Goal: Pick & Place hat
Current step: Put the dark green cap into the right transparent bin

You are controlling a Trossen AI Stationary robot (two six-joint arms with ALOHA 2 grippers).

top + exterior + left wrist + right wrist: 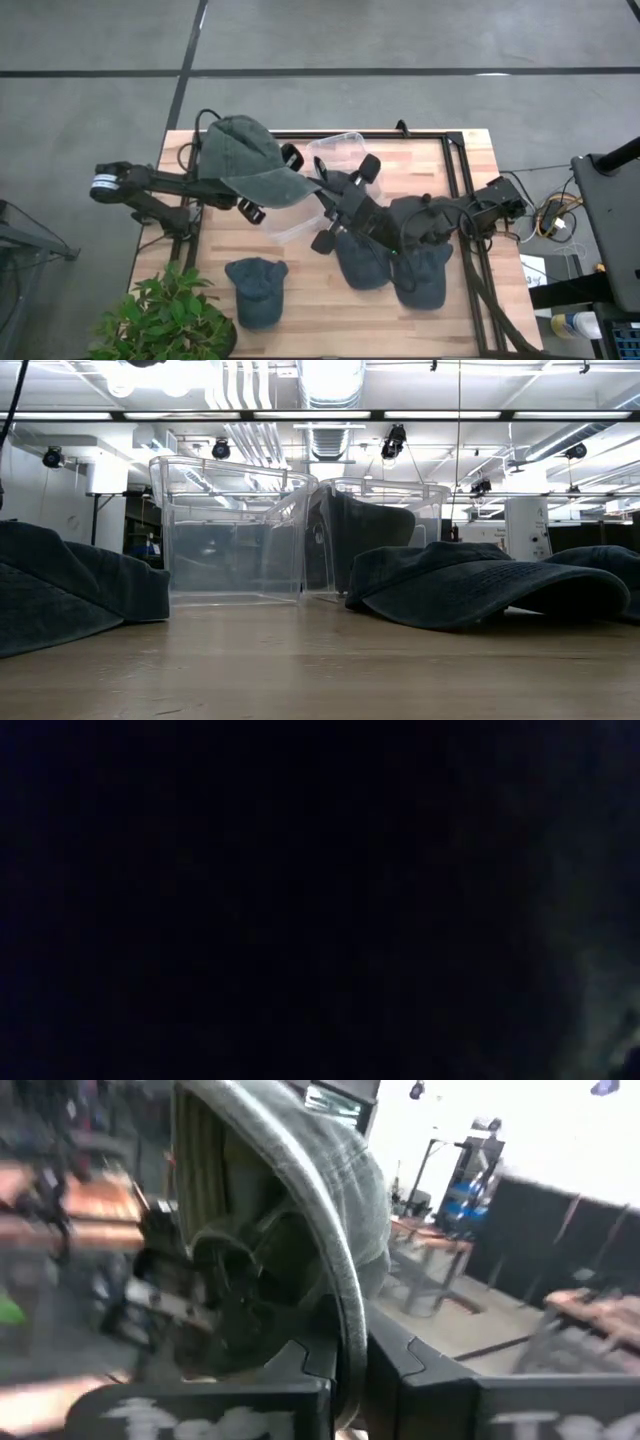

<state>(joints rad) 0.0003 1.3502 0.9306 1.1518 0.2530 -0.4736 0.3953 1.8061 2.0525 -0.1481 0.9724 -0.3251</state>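
A grey-green cap is up above the table's far left part, next to the clear bins. It lies over my left gripper, whose fingers are hidden under it; the left wrist view is black. My right gripper reaches in from the table's right and is shut on the cap's brim. In the right wrist view I look into the cap's underside. Three dark blue caps rest on the table: one near the front and two under my right arm. My right gripper pinches the edge of the grey-green cap's brim between its two fingers. It comes at the brim roughly level, from the table's right. The cap is lifted clear of the table, its crown toward the left arm.
Two clear plastic bins stand mid-table, beneath and beside the held cap. A black frame runs along the table's far and right sides. A potted plant sits at the near left corner. Cables trail off the right edge.
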